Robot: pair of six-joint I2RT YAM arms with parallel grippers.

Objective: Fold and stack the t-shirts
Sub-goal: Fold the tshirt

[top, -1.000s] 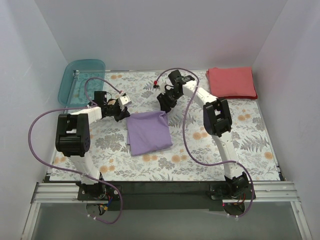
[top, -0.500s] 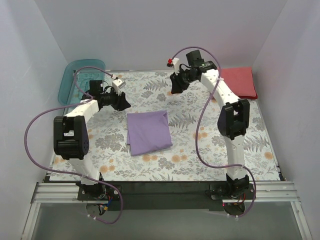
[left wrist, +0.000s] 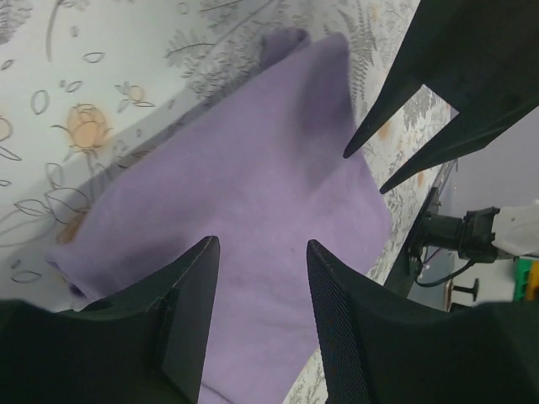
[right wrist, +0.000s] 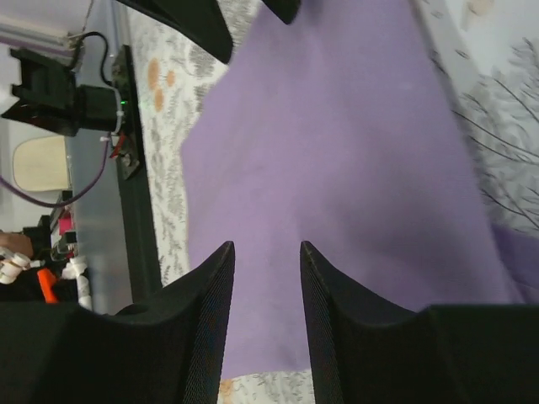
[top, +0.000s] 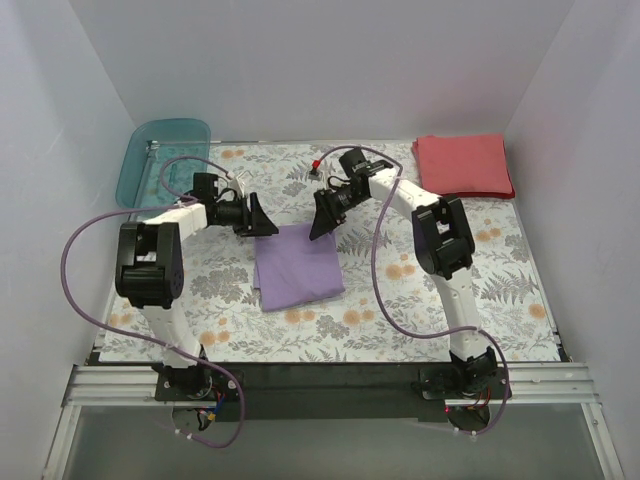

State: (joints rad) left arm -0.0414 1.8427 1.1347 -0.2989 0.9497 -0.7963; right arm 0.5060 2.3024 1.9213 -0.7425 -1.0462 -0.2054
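Observation:
The lavender-purple t-shirt point(top: 298, 264) lies folded into a rough square at the middle of the floral table. It fills the left wrist view point(left wrist: 253, 194) and the right wrist view point(right wrist: 337, 160). My left gripper point(top: 266, 226) is open and empty over the shirt's far left corner. My right gripper point(top: 319, 229) is open and empty over its far right corner. The coral-red t-shirt point(top: 463, 165) lies folded at the far right corner of the table, away from both grippers.
A teal translucent plastic bin point(top: 163, 160) stands at the far left corner. White walls close in the table point(top: 500, 290) on three sides. Purple cables loop from both arms over the table.
Both grippers have come back down from the far side of the table to the purple shirt's far corners. The shirts have not moved.

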